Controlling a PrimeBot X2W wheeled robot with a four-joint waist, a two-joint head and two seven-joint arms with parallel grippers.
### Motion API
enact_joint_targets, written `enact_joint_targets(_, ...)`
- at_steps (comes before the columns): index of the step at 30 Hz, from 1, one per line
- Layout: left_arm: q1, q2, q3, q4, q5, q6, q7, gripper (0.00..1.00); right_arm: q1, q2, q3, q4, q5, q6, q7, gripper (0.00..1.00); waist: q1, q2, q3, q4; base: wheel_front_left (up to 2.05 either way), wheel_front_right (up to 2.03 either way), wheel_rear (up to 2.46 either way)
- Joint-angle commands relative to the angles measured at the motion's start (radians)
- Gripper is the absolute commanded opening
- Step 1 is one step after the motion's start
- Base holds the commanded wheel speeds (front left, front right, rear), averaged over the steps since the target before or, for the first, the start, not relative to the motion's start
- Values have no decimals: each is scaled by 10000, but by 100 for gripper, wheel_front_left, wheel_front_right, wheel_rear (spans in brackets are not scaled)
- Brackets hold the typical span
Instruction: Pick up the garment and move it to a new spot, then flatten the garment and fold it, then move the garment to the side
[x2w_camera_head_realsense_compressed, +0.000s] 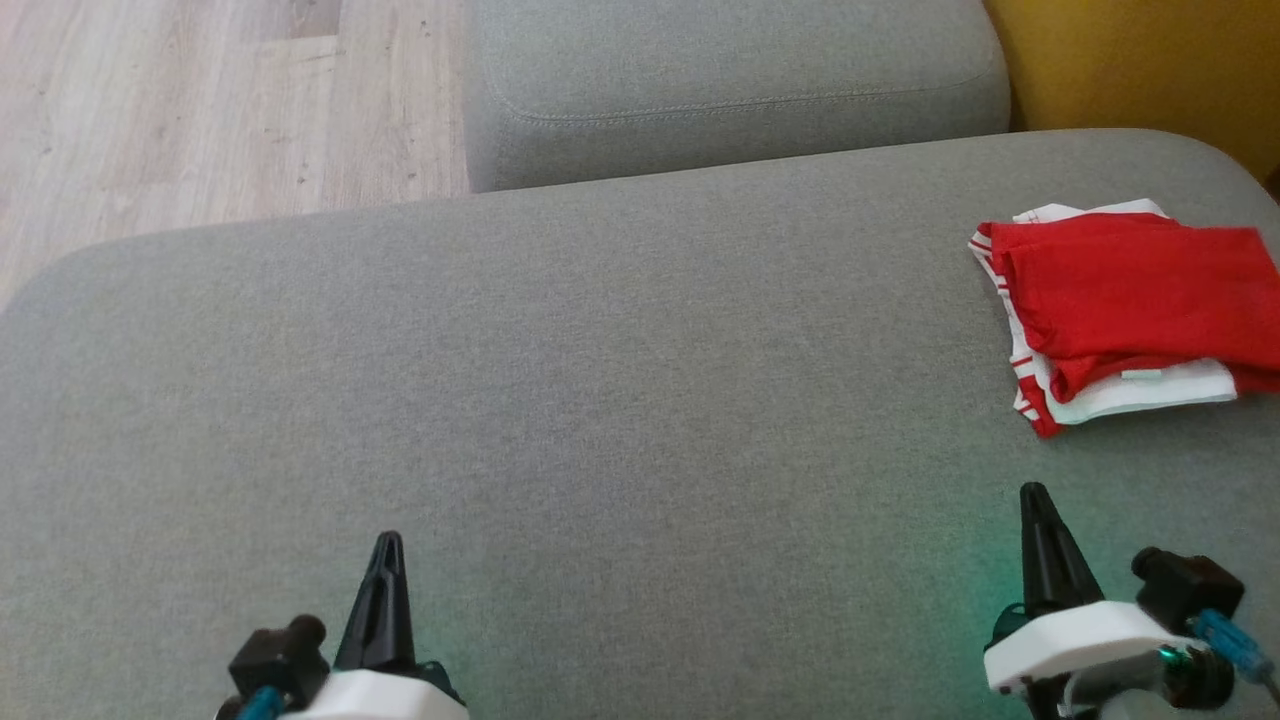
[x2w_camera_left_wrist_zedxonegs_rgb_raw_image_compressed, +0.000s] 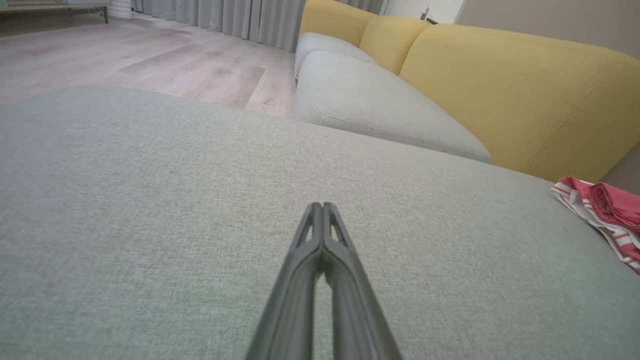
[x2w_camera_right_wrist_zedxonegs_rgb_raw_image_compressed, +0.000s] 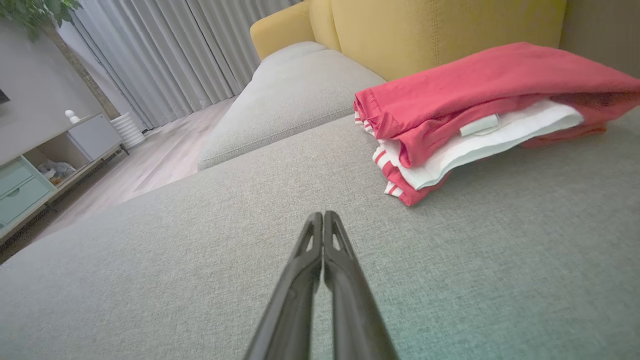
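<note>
The garment (x2w_camera_head_realsense_compressed: 1130, 310), red and white and folded into a compact stack, lies at the far right of the grey cushion (x2w_camera_head_realsense_compressed: 600, 400), close to the yellow backrest (x2w_camera_right_wrist_zedxonegs_rgb_raw_image_compressed: 440, 35); the right gripper (x2w_camera_head_realsense_compressed: 1033, 492) sits just short of it, apart from the cloth, fingers pressed together and holding nothing; the left gripper (x2w_camera_head_realsense_compressed: 388, 540) rests well away over bare cushion, likewise closed and empty; wooden floor (x2w_camera_head_realsense_compressed: 200, 110) lies beyond.

The left hand (x2w_camera_head_realsense_compressed: 388, 548) and right hand (x2w_camera_head_realsense_compressed: 1034, 497) each have two long, tapering black fingers (x2w_camera_left_wrist_zedxonegs_rgb_raw_image_compressed: 297, 280) with slotted tips, a white housing (x2w_camera_head_realsense_compressed: 1080, 630), a black block (x2w_camera_head_realsense_compressed: 1185, 585) and a blue cable (x2w_camera_head_realsense_compressed: 1225, 640).
</note>
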Motion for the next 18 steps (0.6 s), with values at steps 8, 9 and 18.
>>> enact_joint_targets(8, -519, 6, 389, -413, -1062, -132, 265, 0, -494, -17, -114, -465, 1142, -2, 252, 0, 0, -1, 6, 38, 0, 0, 0)
enact_joint_targets(9, -527, 6, 414, -421, -1171, -143, 294, 0, -499, -18, -123, -478, 1256, -2, 281, 0, 0, -1, 7, 43, 0, 0, 0)
enact_joint_targets(18, -595, 7, 639, -494, -2151, -239, 559, 0, -548, -21, -206, -594, 2282, -2, 539, 0, 0, -1, 14, 82, 0, 0, 0)
